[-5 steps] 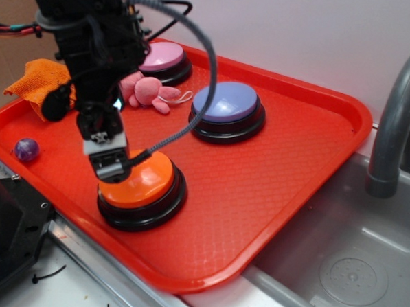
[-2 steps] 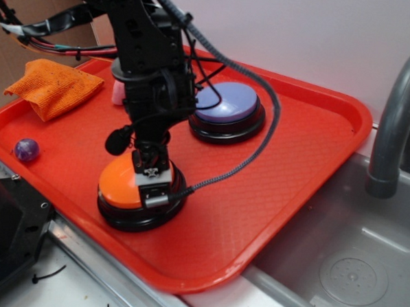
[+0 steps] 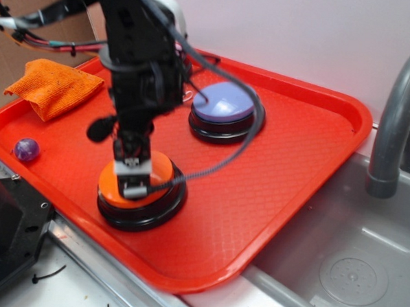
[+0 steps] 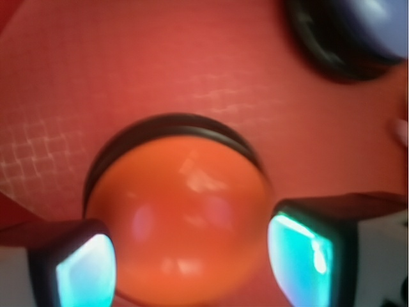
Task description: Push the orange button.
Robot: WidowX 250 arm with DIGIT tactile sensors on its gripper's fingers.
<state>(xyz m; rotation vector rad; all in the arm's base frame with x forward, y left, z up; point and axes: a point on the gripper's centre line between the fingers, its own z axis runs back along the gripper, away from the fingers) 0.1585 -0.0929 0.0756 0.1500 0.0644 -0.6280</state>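
I've got the gripper (image 3: 135,181) right over the orange button (image 3: 161,170), which sits at the near-left part of the red tray (image 3: 279,178), close to the tray's front edge. From the exterior view the arm (image 3: 137,67) comes straight down and its tip covers the middle of the dome; whether it actually touches the dome I can't tell, the picture is smeared there. On the wrist camera the orange button (image 4: 185,217) fills the lower middle, and I see the two fingers (image 4: 86,265) spread wide, one at each lower corner, with the dome between them, so the gripper (image 4: 192,256) is released and holding nothing. The button is round, so it has no long axis across the tray; it stands flat on its black base (image 3: 154,209), dome facing straight up, and the black rim shows as an arc behind the dome in the wrist view. Behind it, toward the middle of the tray, sits the blue-purple button (image 3: 225,103), well apart from the orange one; its black base shows in the top right of the wrist view (image 4: 345,38). A black cable (image 3: 219,154) loops from the arm past the blue-purple button down to the gripper. At the far left corner of the tray lies an orange cloth (image 3: 54,87), folded, and near the left edge a small purple ball (image 3: 26,149). To the right of the tray I see a grey sink (image 3: 344,257) and a grey faucet (image 3: 396,115).
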